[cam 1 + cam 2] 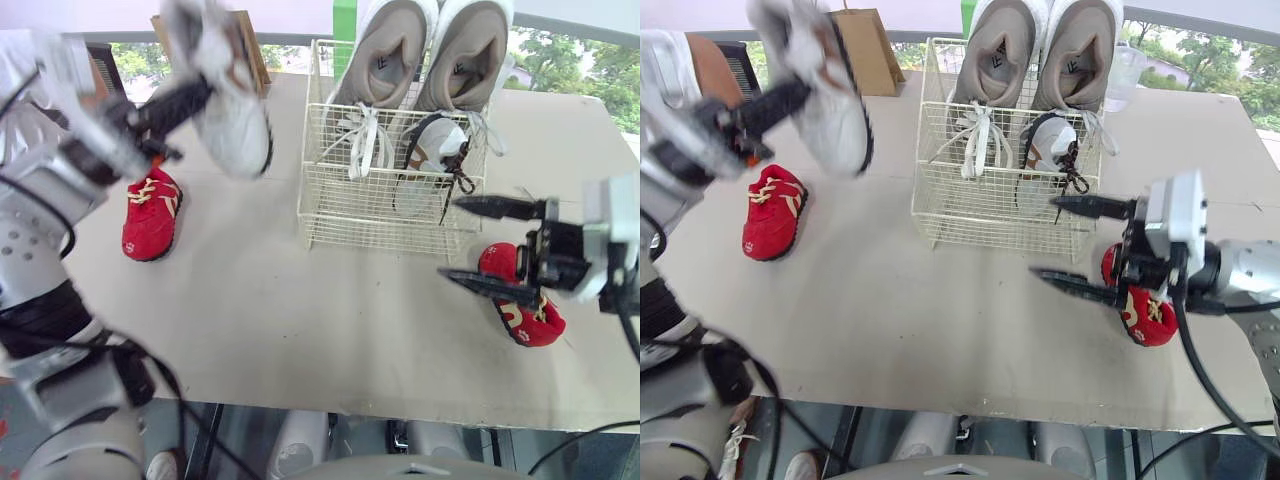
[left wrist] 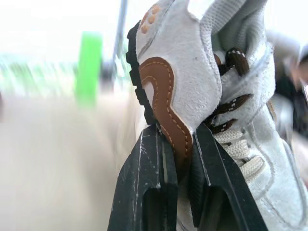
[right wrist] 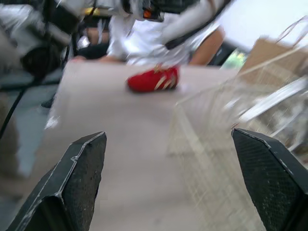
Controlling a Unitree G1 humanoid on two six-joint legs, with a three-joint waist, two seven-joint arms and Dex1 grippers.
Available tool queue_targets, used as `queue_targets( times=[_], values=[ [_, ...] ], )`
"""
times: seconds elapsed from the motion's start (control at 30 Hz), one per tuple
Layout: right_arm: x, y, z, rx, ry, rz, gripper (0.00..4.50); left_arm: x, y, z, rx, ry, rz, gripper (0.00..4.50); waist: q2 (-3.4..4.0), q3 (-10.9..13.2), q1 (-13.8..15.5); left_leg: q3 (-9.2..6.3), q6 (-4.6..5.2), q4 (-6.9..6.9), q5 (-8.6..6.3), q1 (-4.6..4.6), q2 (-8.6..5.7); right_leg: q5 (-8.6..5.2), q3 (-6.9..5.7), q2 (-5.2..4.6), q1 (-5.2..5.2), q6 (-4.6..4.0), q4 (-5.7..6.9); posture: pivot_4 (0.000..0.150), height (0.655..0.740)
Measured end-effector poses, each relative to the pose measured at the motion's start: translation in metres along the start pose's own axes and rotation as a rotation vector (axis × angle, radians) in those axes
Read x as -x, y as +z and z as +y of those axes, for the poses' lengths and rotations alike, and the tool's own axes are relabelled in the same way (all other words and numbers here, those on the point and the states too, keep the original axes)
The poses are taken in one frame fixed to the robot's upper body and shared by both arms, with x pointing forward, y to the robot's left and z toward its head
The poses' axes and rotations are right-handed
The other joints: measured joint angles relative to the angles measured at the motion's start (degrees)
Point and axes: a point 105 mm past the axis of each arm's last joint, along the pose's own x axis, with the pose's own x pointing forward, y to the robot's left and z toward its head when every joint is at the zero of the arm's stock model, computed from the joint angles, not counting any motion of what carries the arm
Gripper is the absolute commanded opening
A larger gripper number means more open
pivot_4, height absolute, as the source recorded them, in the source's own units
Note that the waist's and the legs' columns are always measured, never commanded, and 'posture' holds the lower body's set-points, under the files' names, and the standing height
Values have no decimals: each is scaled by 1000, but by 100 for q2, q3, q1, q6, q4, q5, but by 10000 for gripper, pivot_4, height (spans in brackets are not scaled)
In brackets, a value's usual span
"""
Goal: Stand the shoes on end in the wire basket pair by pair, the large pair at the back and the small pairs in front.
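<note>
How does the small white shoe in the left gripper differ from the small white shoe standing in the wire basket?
The held white suede shoe with brown trim hangs in the air left of the white wire basket, clamped at the heel by the left gripper; the small white shoe in the basket stands on end in its front row, untouched. Both are small and white with brown trim.

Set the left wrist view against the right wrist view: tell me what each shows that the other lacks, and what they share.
Left wrist: the left gripper shut on a white shoe, its brown patch and laces close up. Right wrist: the right gripper open over the table, a red shoe lying on it, the basket, and a person in white beyond. Shared: the table.
</note>
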Motion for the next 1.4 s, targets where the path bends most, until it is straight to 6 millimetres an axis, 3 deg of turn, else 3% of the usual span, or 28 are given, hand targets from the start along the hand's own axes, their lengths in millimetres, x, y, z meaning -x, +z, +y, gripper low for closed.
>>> queue_targets(
  times=[0.17, 0.4, 0.67, 0.97, 1.1, 1.13, 1.3, 1.33, 1.4],
  values=[
    [18, -4, -32, -41, -209, 10, 42551, -39, -9, -20, -99, 48, -163, 623, 1, -1, -16, 6, -26, -12, 15, 0, -2, 0, 5, 2, 2, -1, -10, 1500, 7400],
    [33, 9, -30, 44, -317, 31, 42551, -69, -43, -44, -270, -15, -268, 623, 3, -3, -36, 19, -22, -21, 13, -8, 1, 2, 18, 12, -2, 2, -39, 1500, 7400],
    [41, 11, -23, 67, -379, 51, 42551, -75, -103, -53, -492, -67, -178, 623, 4, -3, -17, 18, 10, -18, -5, -9, -2, 7, 15, 31, 0, 11, -41, 1500, 7400],
    [41, 14, -21, 78, -389, 41, 42551, -65, -138, -59, -583, -84, -77, 623, 7, -8, -22, 16, 13, -15, -7, -2, -1, 10, 16, 31, 7, 16, -42, 1500, 7400],
    [37, 10, -19, 60, -359, 49, 42551, -55, -141, -54, -592, -88, -14, 623, 24, -19, -48, 22, 14, -18, -7, 21, 2, 10, 27, 33, 23, 16, -39, 1500, 7400],
    [36, 9, -18, 55, -353, 51, 45000, -53, -141, -53, -579, -84, -4, 10608, 26, -19, -54, 25, 14, -22, -8, 40, 2, 10, 30, 34, 39, 16, -40, 1500, 7400],
    [31, 5, -19, 37, -317, 51, 45000, -34, -146, -46, -441, -76, 100, 32142, 30, -22, -76, 32, 15, -30, -8, 75, 11, 9, 41, 44, 66, 15, -41, 1500, 7400],
    [31, 5, -19, 34, -315, 52, 45000, -31, -146, -45, -428, -75, 116, 35246, 30, -22, -76, 31, 15, -30, -8, 76, 11, 9, 41, 44, 66, 15, -39, 1500, 7400],
    [27, 1, -19, 21, -289, 56, 45000, -18, -142, -43, -355, -73, 159, 35246, 30, -22, -94, 32, 15, -30, -8, 76, 19, 10, 42, 42, 66, 14, -40, 1500, 7400]
  ],
)
